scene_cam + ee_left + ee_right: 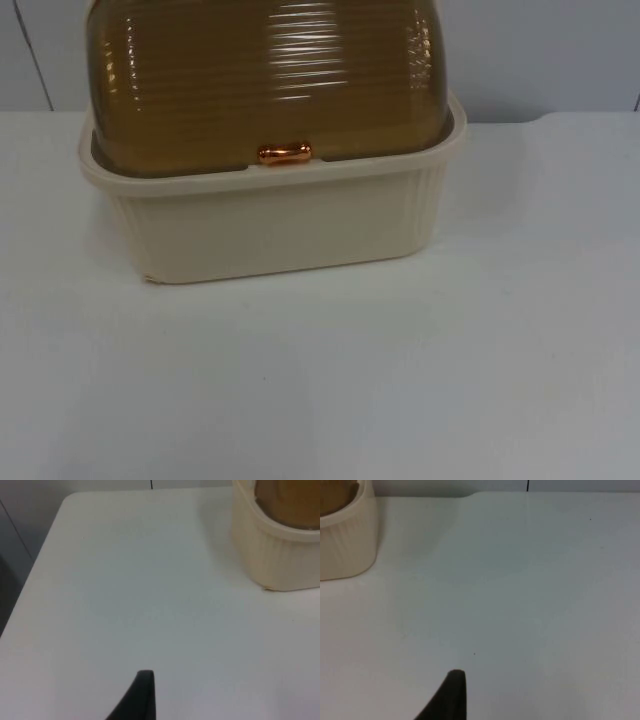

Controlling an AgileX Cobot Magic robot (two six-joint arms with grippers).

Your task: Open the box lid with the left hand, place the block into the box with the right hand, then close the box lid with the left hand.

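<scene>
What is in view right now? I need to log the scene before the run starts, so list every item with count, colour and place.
Ribbed plastic box: one, cream, at the far middle of the table, near the partition.
Ribbed translucent domed lid: one, amber-brown, closed on the box.
Shiny metal handle: one, copper, at the lid's front edge.
White table top: one, white, under the box.
Partition wall: one, grey, behind the table.
Left gripper: one black fingertip, over bare table to the box's left, waiting.
Right gripper: one black fingertip, over bare table to the box's right.
</scene>
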